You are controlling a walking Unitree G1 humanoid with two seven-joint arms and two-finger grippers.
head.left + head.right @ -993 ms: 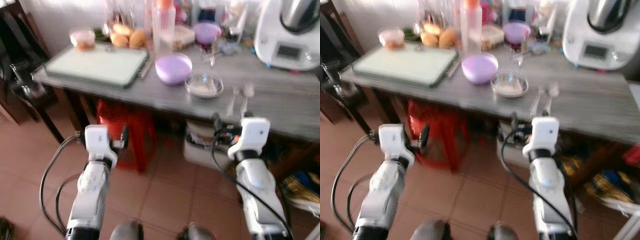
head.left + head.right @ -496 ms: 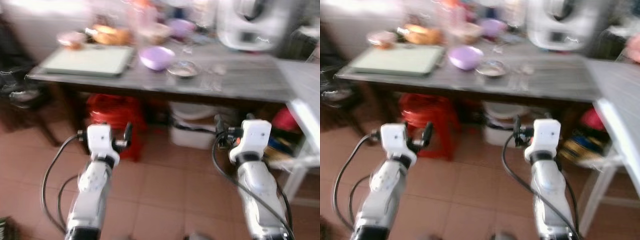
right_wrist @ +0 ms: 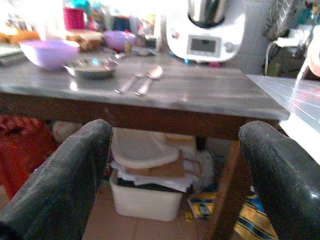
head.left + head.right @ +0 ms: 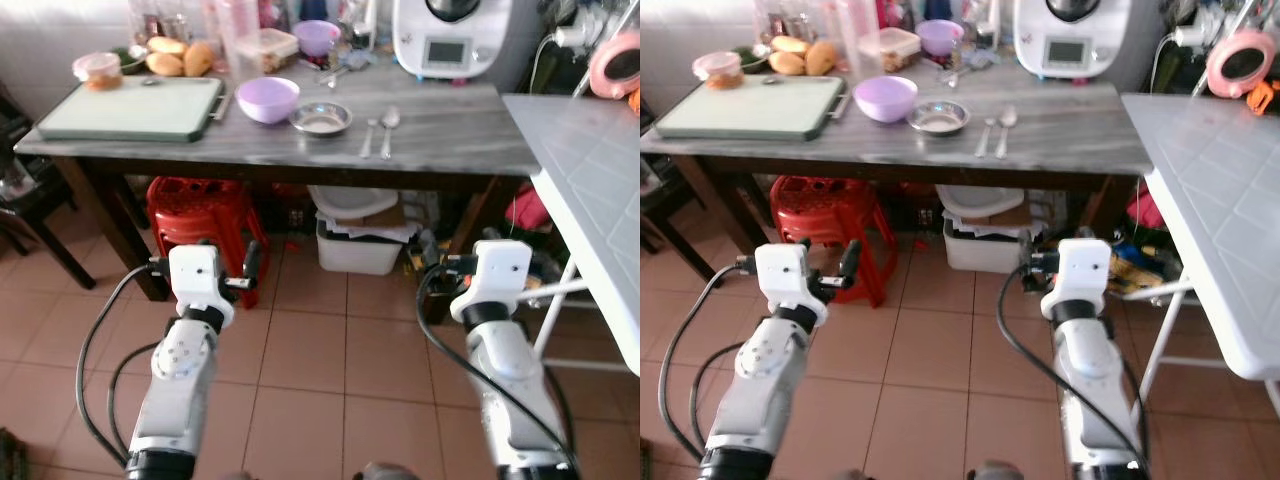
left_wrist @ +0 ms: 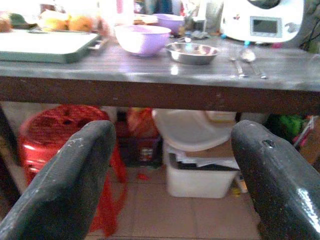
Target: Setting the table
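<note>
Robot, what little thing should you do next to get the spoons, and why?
Probably step forward toward the grey table. Both the left gripper and right gripper are open, held a little above table height, short of the table edge. The two spoons lie beside the metal bowl, likely too far to reach from here.

Up top you've got the table (image 4: pixel 450 150): tray (image 4: pixel 130 108) far left, bowl (image 4: pixel 266 99) and dish (image 4: pixel 321 119) mid-frame, two spoons (image 4: pixel 380 130) right of them. Stool (image 4: pixel 200 215) and bin (image 4: pixel 360 245) sit underneath, second table (image 4: pixel 590 190) at right edge.
</note>
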